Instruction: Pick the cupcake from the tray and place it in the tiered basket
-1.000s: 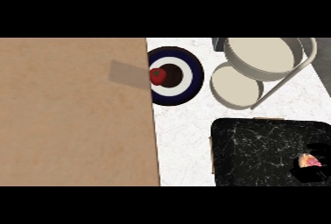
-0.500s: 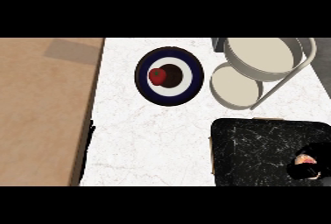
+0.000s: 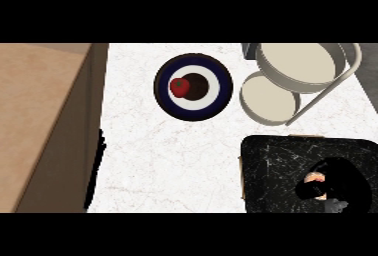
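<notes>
Mostly, the right hand (image 3: pixel 330 182) hid what it held: it showed only as a black mass low on the dark marbled tray (image 3: pixel 295 165), its forearm barely visible at the bottom edge. The fingers (image 3: pixel 310 189) were curled in, closed around the cupcake (image 3: pixel 316 177), of which only a pinkish sliver peeked out just above them. The left hand appeared nowhere in the head view.

The white marbled counter (image 3: pixel 162 165) spread away to the left of the fingers, passing behind a brown wooden surface (image 3: pixel 44 125) along the far left. The tray sat under the hand, cut off at the right and the bottom. Beyond the fingers, toward the top, stood the tiered basket (image 3: pixel 295 75), its two cream round tiers overlapping, the upper one cut off by the top edge. Up and left of the fingers lay a navy-and-white ringed plate (image 3: pixel 193 107), well apart from the tray, with a red fruit, likely an apple (image 3: pixel 179 86), on its dark centre.
</notes>
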Robot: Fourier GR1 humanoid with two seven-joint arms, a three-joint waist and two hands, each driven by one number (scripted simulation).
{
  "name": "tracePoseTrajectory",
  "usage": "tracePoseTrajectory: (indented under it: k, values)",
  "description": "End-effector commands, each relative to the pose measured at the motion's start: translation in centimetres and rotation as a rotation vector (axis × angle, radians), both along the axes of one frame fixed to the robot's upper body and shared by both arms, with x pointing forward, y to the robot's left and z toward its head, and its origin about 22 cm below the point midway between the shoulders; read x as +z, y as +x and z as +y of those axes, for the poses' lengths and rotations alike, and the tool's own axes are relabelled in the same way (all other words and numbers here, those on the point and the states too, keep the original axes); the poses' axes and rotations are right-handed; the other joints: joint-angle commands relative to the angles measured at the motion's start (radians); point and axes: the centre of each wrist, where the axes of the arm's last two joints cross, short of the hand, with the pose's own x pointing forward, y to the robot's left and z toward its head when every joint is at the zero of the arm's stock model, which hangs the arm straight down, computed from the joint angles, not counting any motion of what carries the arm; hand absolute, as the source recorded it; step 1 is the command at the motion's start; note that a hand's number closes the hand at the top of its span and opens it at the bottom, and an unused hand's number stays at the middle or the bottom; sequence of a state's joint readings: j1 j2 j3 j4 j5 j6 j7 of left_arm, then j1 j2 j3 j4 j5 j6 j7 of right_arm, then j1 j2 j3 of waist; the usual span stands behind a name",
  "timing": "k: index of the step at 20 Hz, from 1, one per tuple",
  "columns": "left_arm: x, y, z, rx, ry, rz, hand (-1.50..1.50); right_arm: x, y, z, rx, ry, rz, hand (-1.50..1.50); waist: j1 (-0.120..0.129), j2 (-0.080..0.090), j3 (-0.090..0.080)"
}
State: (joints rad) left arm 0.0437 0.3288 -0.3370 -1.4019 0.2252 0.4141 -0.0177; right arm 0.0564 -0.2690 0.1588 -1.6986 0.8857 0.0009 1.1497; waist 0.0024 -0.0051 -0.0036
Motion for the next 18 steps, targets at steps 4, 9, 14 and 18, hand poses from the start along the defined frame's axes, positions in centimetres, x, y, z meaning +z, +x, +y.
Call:
tracePoseTrajectory:
  k: [4, 9, 14, 18]
  values:
    - [-0.8, -0.9, 0.9, 0.012, 0.007, 0.041, 0.0, 4.0, 0.6, 7.8, -0.285, 0.046, -0.228, 1.5, -0.001, -0.004, -0.002]
    - [-1.1, -1.1, -0.1, 0.031, 0.006, 0.018, 0.0, 9.0, 0.0, 7.7, -0.332, -0.019, -0.526, 1.5, -0.018, -0.011, -0.003]
    - [-0.9, -0.7, 0.3, 0.03, 0.015, 0.021, 0.0, 13.6, -1.6, 9.8, -0.291, -0.23, -0.66, 1.5, -0.017, -0.013, -0.007]
    - [-0.9, -1.1, 0.3, 0.0, 0.007, 0.03, 0.0, 15.6, -1.9, 10.8, -0.279, -0.337, -0.657, 1.5, 0.0, -0.01, -0.006]
